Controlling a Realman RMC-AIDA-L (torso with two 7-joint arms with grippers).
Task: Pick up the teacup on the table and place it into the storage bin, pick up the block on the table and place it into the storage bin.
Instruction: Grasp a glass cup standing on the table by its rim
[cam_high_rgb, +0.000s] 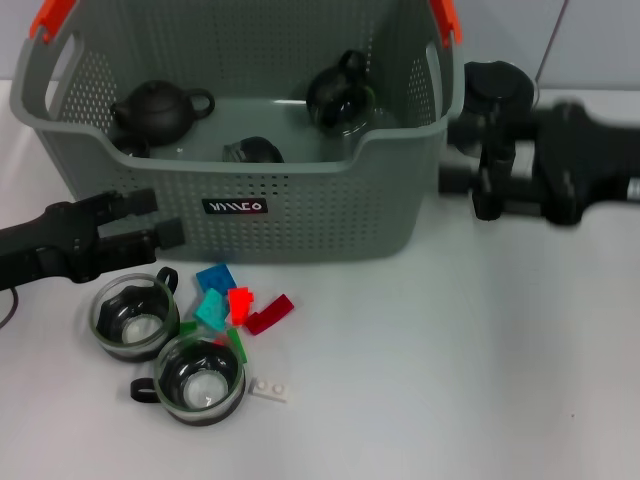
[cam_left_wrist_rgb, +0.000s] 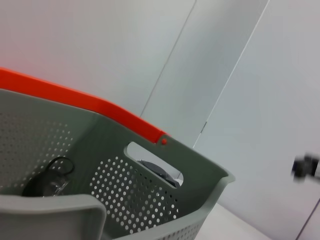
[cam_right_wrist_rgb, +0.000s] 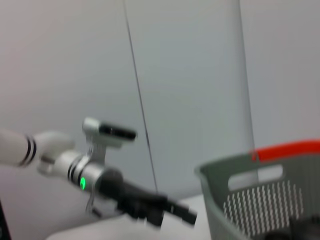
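Observation:
The grey perforated storage bin (cam_high_rgb: 300, 215) stands at the back of the table; the wrist views show it too (cam_left_wrist_rgb: 150, 195) (cam_right_wrist_rgb: 240, 200). Inside it are a black teapot (cam_high_rgb: 160, 105) and a glass teacup (cam_high_rgb: 340, 95). Two more glass teacups (cam_high_rgb: 135, 318) (cam_high_rgb: 200, 378) stand on the table in front of the bin's left half. Beside them lie several small blocks, among them a blue one (cam_high_rgb: 215, 278), a red one (cam_high_rgb: 240, 300) and a white one (cam_high_rgb: 272, 390). My left gripper (cam_high_rgb: 150, 222) hangs open just above the farther teacup, holding nothing. My right gripper (cam_high_rgb: 462, 155) is blurred beside the bin's right wall.
Orange handle clips (cam_high_rgb: 52, 18) (cam_high_rgb: 447, 18) top the bin's two ends. A third dark item (cam_high_rgb: 252, 150) lies low in the bin behind the front wall. White table stretches to the right of the blocks.

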